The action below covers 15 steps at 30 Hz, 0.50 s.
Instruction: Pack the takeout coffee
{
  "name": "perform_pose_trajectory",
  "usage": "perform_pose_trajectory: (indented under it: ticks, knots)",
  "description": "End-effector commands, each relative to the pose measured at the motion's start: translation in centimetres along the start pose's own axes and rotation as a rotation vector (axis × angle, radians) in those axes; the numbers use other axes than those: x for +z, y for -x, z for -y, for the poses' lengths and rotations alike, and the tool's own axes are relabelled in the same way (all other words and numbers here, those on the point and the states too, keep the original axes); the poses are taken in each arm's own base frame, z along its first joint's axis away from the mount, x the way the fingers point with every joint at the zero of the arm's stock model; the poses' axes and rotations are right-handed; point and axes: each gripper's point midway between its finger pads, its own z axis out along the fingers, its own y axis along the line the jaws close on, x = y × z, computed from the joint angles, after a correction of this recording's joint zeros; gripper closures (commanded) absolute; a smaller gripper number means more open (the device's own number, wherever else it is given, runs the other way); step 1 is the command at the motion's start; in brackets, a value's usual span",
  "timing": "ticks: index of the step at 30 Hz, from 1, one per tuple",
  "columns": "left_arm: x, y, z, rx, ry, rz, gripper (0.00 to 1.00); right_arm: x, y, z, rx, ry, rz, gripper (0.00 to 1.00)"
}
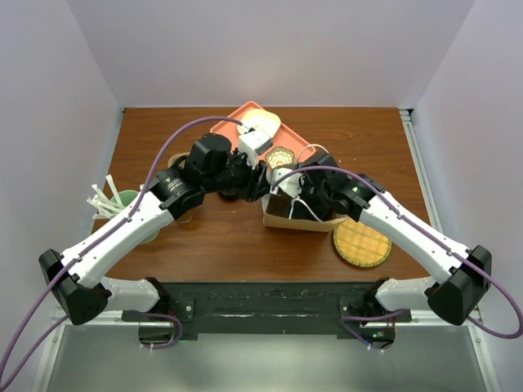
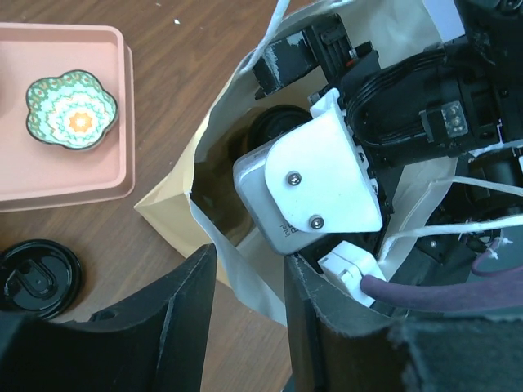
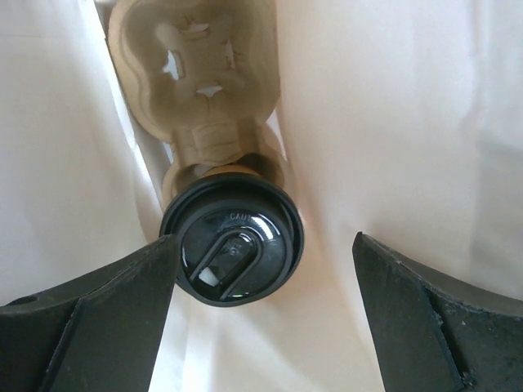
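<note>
The takeout coffee (image 3: 233, 245), a brown cup under a round black lid, stands in a cardboard cup carrier (image 3: 196, 49) at the bottom of the paper bag (image 1: 304, 216). My right gripper (image 3: 263, 241) reaches down inside the bag, just above the cup. It is open: one finger is beside the lid's left edge and the other well off to the right. My left gripper (image 2: 249, 261) is at the bag's (image 2: 176, 208) left rim. Its fingers stand apart, the white rim edge passes loosely between them, and I see no pinch.
A pink tray (image 2: 73, 184) at the back holds a flower-patterned dish (image 2: 71, 110). A loose black lid (image 2: 37, 278) lies on the wood beside it. A woven coaster (image 1: 361, 242) sits front right, and a green cup with white sticks (image 1: 122, 200) stands at the left.
</note>
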Motion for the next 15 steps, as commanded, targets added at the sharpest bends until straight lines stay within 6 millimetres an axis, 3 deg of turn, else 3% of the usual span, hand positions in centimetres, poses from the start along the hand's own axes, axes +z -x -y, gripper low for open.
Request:
perform_pose_trajectory:
  ticks: [1, 9, 15]
  knots:
    - [-0.9, 3.9, -0.2, 0.043, 0.021, 0.096, 0.56, -0.9, 2.2, 2.2, 0.017, -0.059, 0.073, 0.1]
    - [-1.3, 4.6, -1.5, 0.036, 0.092, 0.111, 0.56, -1.6, 2.7, 4.1, 0.042, -0.103, 0.092, 0.12]
    - [-2.2, 4.6, -3.9, 0.021, 0.222, 0.111, 0.54, -1.8, 2.9, 4.7, 0.042, -0.11, 0.094, 0.14]
